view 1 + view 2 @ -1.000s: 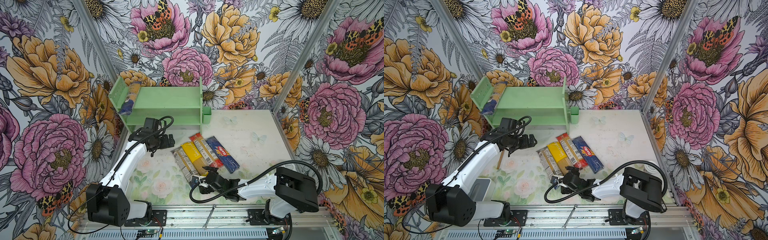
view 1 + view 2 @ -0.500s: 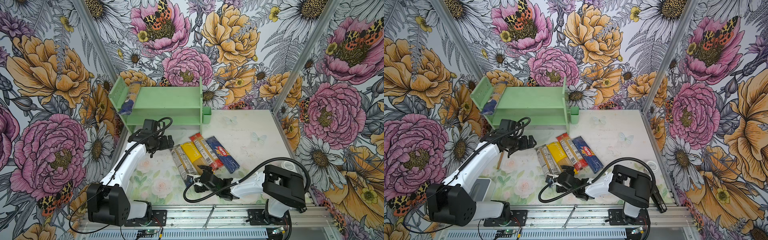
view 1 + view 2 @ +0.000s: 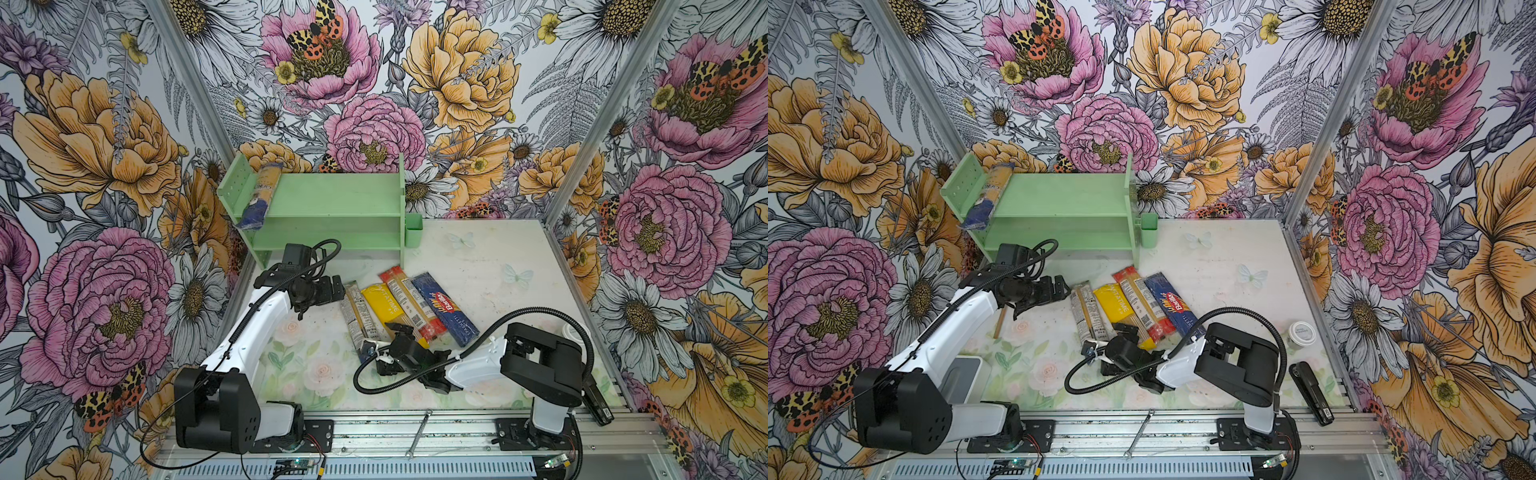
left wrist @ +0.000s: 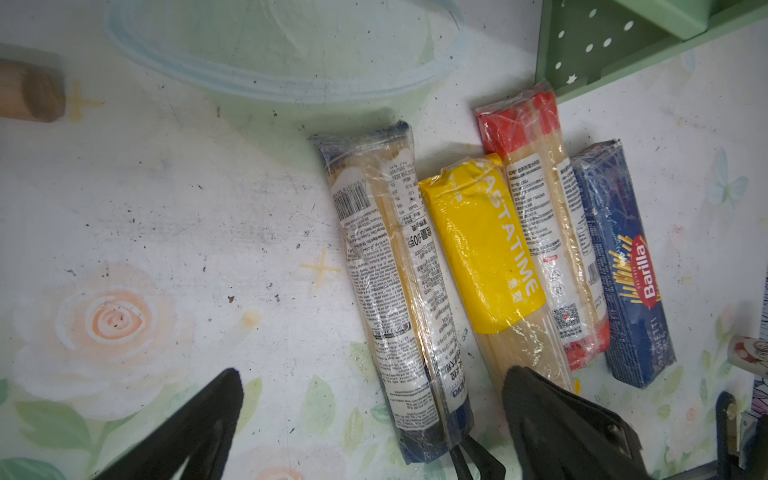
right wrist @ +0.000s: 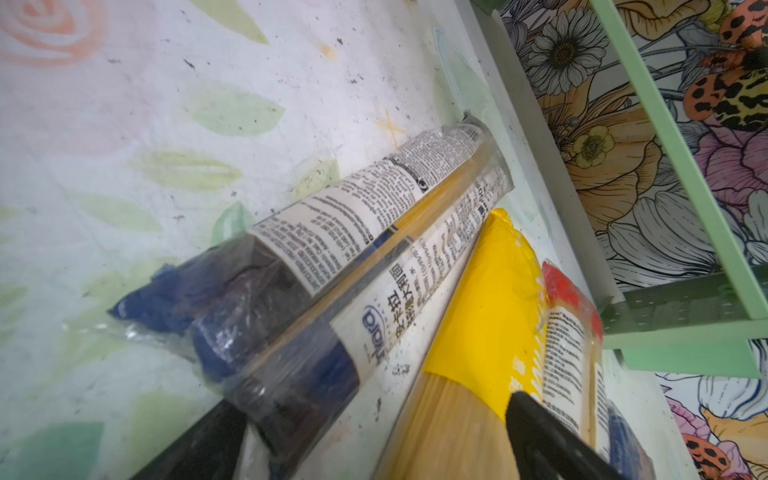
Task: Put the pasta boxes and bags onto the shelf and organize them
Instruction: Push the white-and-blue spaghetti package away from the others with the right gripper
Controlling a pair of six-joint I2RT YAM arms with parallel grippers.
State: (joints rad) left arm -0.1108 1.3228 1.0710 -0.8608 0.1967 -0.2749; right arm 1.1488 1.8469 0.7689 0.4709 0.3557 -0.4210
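The mint-green shelf [image 3: 332, 195] stands at the back, with one blue-ended spaghetti bag [image 3: 259, 195] leaning against its left side panel. On the table lie a clear bag with dark blue ends [image 4: 395, 282], a yellow bag [image 4: 478, 245], a red-ended clear bag [image 4: 544, 224] and a dark blue Barilla box [image 4: 623, 266], side by side. My left gripper [image 3: 338, 291] hovers open just left of their far ends. My right gripper [image 5: 374, 440] is open at their near ends, its fingers straddling the clear bag [image 5: 332, 291] and the yellow bag [image 5: 486, 316].
A small green cup [image 3: 413, 230] hangs on the shelf's right side. A black stapler [image 3: 1310, 392] and a white jar lid [image 3: 1302, 332] sit at the right. A wrench [image 3: 419, 432] lies on the front rail. A wooden stick [image 3: 999, 322] lies under my left arm.
My right arm has swung left and forward, bringing its gripper up to the near ends of the packs. The left gripper has barely moved.
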